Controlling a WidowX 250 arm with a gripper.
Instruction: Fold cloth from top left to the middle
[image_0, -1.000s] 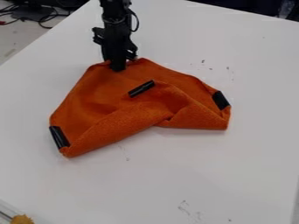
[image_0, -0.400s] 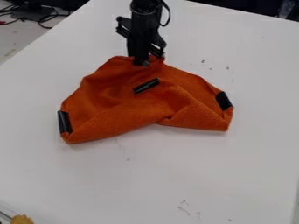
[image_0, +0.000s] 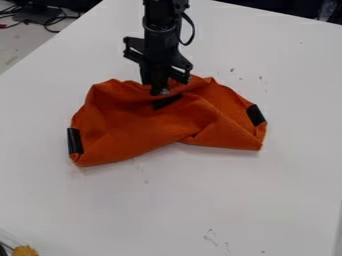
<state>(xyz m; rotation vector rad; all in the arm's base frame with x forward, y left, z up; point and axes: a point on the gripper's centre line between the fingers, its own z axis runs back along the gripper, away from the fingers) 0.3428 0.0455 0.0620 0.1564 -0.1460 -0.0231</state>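
Note:
My gripper (image_0: 160, 90) hangs from the top edge over the upper middle of the orange cloth (image_0: 127, 131), its tip against the cloth's top edge, just above a black strip near the middle. Whether the fingers hold fabric cannot be made out. The cloth lies rumpled, with its lower edge folded up into two overlapping flaps. One black patch (image_0: 75, 141) marks its left corner and another black patch (image_0: 255, 115) its right corner. The tip partly covers the black strip (image_0: 171, 101).
The white table (image_0: 200, 200) extends around the cloth on all sides. A yellow-brown object (image_0: 25, 250) sits at the bottom left corner. Dark cables (image_0: 50, 21) lie beyond the table at the upper left.
The gripper first went right, then came down toward the cloth's middle. The cloth's top edge moved with it and bunched near the black strip; the left corner shifted slightly right and up.

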